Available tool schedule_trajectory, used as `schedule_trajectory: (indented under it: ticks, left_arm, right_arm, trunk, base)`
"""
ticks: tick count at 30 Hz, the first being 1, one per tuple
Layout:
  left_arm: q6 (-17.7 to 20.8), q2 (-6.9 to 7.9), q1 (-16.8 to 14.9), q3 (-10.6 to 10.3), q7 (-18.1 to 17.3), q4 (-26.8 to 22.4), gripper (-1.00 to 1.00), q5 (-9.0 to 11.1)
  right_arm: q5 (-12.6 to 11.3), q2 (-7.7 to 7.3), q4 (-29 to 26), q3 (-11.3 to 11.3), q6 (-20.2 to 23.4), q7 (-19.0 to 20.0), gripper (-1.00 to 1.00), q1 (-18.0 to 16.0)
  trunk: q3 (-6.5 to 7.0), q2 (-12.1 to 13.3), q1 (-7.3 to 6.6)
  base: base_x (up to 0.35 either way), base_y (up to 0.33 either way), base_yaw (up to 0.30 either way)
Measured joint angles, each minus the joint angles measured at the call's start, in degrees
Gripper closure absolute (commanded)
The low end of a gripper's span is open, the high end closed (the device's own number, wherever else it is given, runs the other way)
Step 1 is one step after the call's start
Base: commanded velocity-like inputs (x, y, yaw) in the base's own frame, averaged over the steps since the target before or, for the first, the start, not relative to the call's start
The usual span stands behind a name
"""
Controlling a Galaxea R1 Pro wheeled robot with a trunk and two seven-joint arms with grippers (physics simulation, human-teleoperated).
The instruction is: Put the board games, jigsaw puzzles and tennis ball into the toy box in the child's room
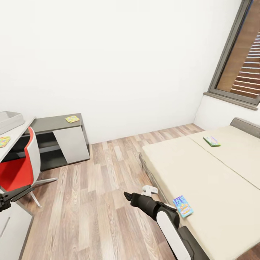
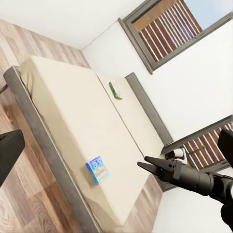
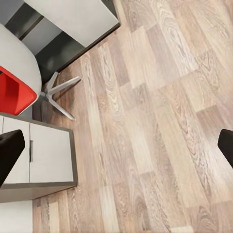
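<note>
- Black and tapered, my right end effector (image 1: 127,196) hangs over the wood-plank floor (image 1: 94,202) just off the bed's near corner, holding nothing. The head view shows its tips as one dark point, but in the right wrist view the two fingers (image 3: 9,153) sit at opposite edges, so I judge them spread.
- My left end effector (image 1: 4,205) hangs low beside the red chair (image 1: 16,173); I cannot tell whether it is spread or closed.
- Blue-purple board game (image 1: 182,206) lies flat near the bed's front edge, close to my right arm. I judge it a light, stiff cardboard box with a slick cover. Lying flush on the soft beige mattress (image 1: 213,180), it offers no underside, so I would pinch across its short width at the long edges.
- Green-edged board game (image 1: 212,141) lies flat, farther up the bed toward the grey headboard (image 1: 245,126), likely needing a longer reach or a move of the base.
- One jigsaw puzzle (image 1: 4,141) rests on the pale tabletop (image 1: 16,135), another (image 1: 72,118) on the dark cabinet (image 1: 50,124). Thin and probably bendy; I would take each by an edge.
- Pale grey toy box (image 1: 9,121) sits on the tabletop by the wall.
</note>
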Motion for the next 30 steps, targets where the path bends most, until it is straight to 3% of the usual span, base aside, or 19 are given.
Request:
schedule_trajectory:
  ticks: [11, 30]
  left_arm:
    - [0.00, 0.00, -0.01, -0.07, 0.00, -0.01, -1.00, -0.05]
    - [0.00, 0.00, -0.02, -0.02, -0.01, 0.03, -1.00, -0.04]
  right_arm:
    - [-0.02, 0.00, 0.11, -0.17, -0.03, 0.00, -1.00, 0.00]
    - [-0.04, 0.05, 0.91, -0.34, -0.10, -0.01, -1.00, 0.01]
  trunk:
    - [0.03, 0.00, 0.00]
    - [0.03, 0.00, 0.00]
  base:
    - [0.000, 0.203, -0.040]
    - [0.000, 0.028, -0.257]
